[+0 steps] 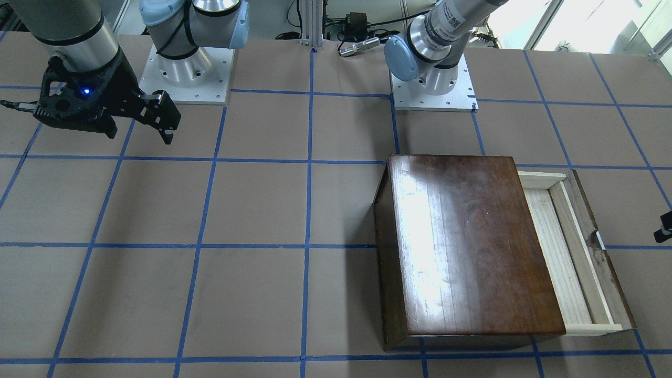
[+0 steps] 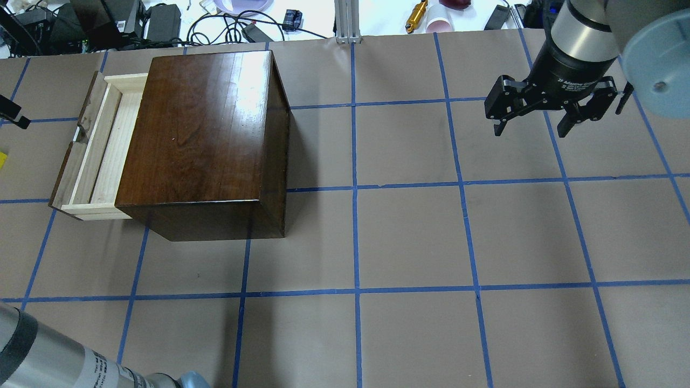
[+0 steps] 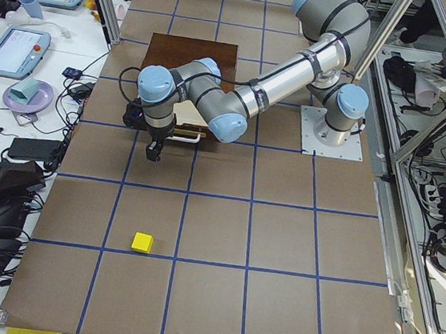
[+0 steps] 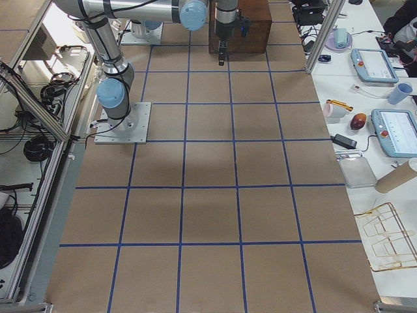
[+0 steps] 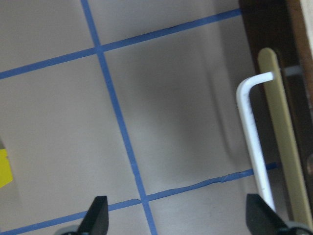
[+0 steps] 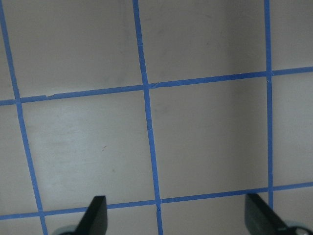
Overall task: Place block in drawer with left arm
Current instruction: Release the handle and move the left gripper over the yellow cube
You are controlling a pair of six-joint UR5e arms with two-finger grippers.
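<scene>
Yellow little cube (image 3: pixel 143 242), bright and plain, is sitting free on the bare bench (image 3: pixel 278 246) out by the left-end edge, a bit toward the far side of it. The drawer (image 2: pixel 99 145) is pulled partway out of the glossy dark box (image 2: pixel 199 124) toward that same end. It's a pale wood tray with a dark front and a small pull (image 5: pixel 254 142).

Your left arm (image 3: pixel 286 76) stretches from its base across to the box with the elbow bent. The wrist is turned so the left claw (image 5: pixel 178 215) points straight down over the bench just past the drawer front, between drawer and cube and well apart from the cube. Its fingers are spread wide and empty.

Over the right half of the bench the right claw (image 2: pixel 532 129) hangs pointing down, fingers apart too, gripping nothing.
</scene>
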